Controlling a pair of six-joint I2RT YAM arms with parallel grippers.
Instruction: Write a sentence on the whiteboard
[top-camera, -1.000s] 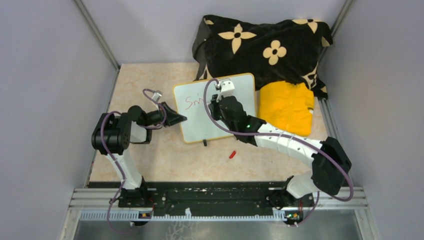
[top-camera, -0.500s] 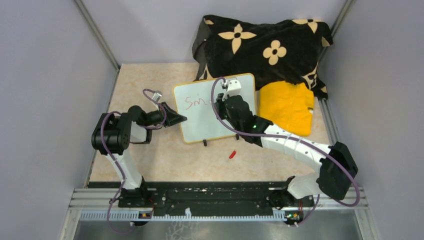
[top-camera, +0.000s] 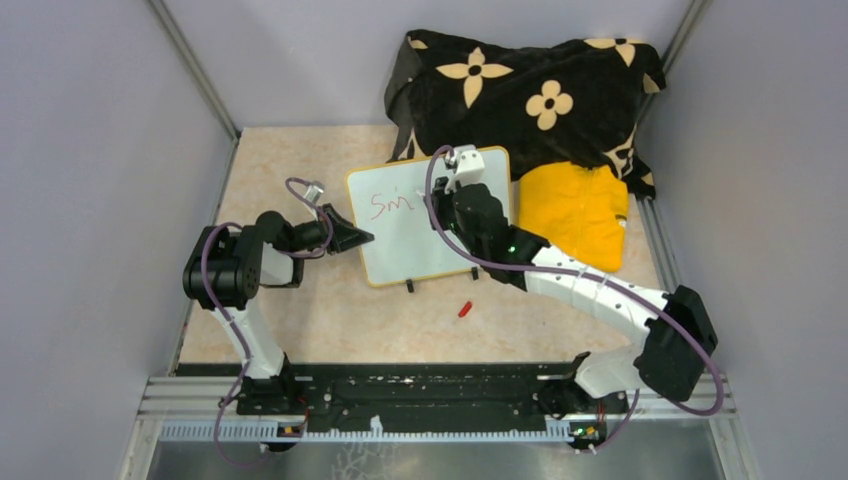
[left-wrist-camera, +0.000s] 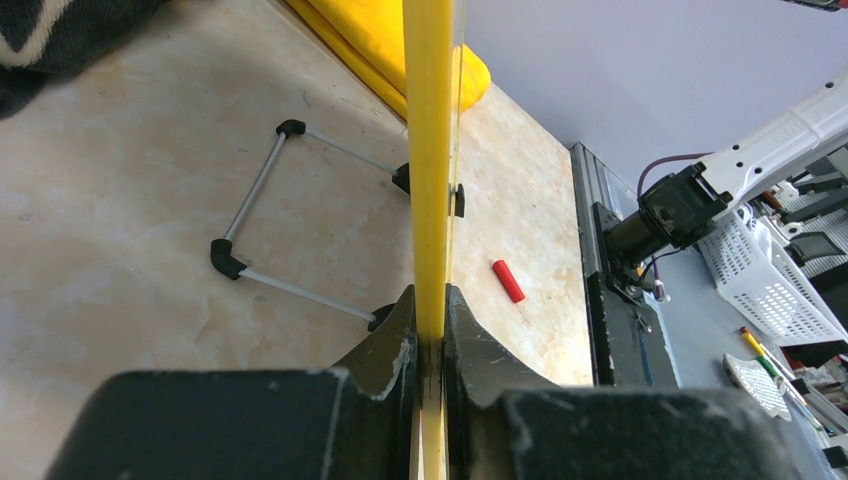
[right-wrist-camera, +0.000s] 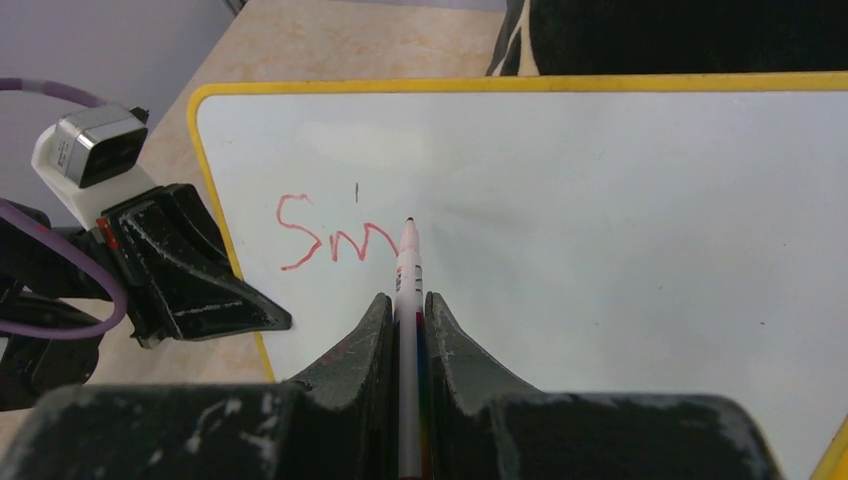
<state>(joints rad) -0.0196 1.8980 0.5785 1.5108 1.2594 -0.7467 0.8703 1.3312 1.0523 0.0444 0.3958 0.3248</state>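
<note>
Beige table (top-camera: 290, 170): left pincer (left-wrist-camera: 430, 305) grips whiteboard (right-wrist-camera: 600, 220) edge; right pincer (right-wrist-camera: 405, 305) grips marker (right-wrist-camera: 408, 262).

- The sentence (right-wrist-camera: 335, 235) so far reads "Sm" in red handwriting, with a short separate stroke above the letters; in the top view it also looks like "Sm".
- It stands on the whiteboard (right-wrist-camera: 600, 250), in the left half, toward the far edge.
- The marker (right-wrist-camera: 408, 270) barrel carries coloured print, too small to read.

1x yellow-framed white whiteboard (top-camera: 400, 245), 1x red-white marker pen (right-wrist-camera: 408, 270), 1x sm. red cap (top-camera: 464, 309) near, 1x blk flower-print cloth (top-camera: 520, 95) far, 1x yellow cloth (top-camera: 575, 210) right.
</note>
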